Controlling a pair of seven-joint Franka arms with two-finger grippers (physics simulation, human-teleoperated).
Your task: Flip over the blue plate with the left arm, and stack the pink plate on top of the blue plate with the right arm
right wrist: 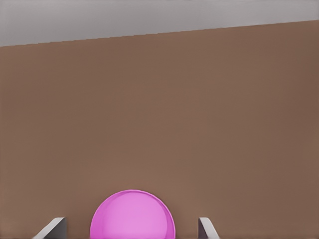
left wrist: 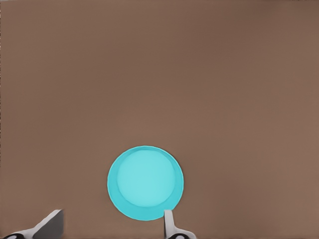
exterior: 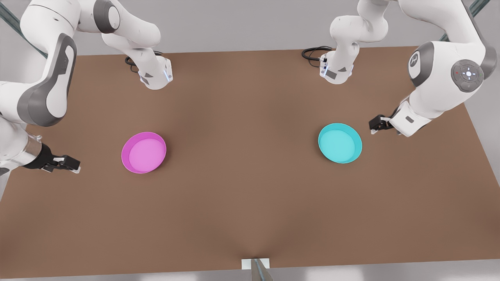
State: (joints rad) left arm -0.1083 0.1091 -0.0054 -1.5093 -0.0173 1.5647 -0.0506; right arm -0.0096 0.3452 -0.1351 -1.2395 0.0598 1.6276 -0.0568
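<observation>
While both plates are sitting rim-up on the bench (exterior: 250,203), nothing's been flipped or stacked yet. Blue plate (exterior: 340,143) is toward the bench's edge on the front view's right; pink plate (exterior: 143,152) is toward the opposite edge, well apart from it.

Left hand (exterior: 375,125) hangs just beside the blue plate, fingers (left wrist: 168,221) spread wide with nothing in them. Right hand (exterior: 66,164) waits near the pink plate out by the bench edge, also wide open and empty, fingers (right wrist: 54,228) either side of the plate in its wrist view.

My take on the flip: come in low and pinch the near rim, one finger inside and one outside. That rim is shallow, so a sloppy pinch probably slips. Lift, roll the wrist over, set it down flat so the pink one has a level base.

No writing I can read, just a small round logo on the left arm (exterior: 433,82).
</observation>
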